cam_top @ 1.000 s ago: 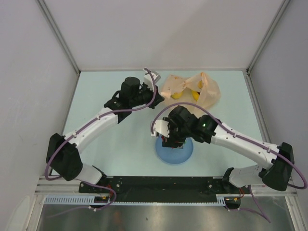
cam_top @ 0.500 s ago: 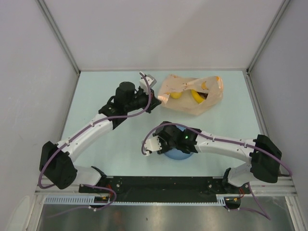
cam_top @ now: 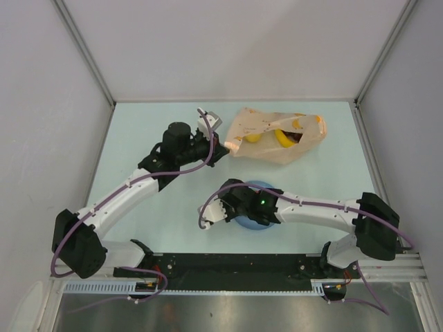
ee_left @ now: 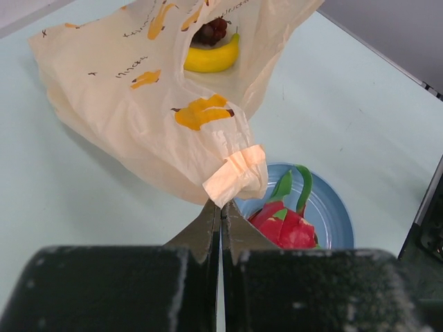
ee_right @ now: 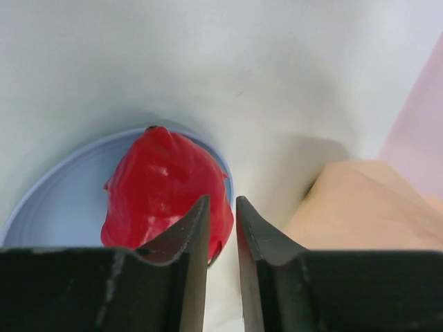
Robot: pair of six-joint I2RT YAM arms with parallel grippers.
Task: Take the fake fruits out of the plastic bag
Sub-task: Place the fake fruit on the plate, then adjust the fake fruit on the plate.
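Left claw [ee_left: 221, 205] pinches the plastic bag [ee_left: 131, 111] corner; my right claw [ee_right: 221, 204], barely parted, holds nothing. Dragon fruit [ee_right: 163, 187] sits on the plate [ee_right: 55, 207]; banana [ee_left: 211, 59] and grapes [ee_left: 211, 31] lie bagged. Thin film could slip free.

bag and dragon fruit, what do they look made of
Bag: thin plastic film, probably, translucent peach with a soft sheen; it crinkles and folds. Dragon fruit: likely moulded hard plastic, glossy; white highlights on smooth red skin.
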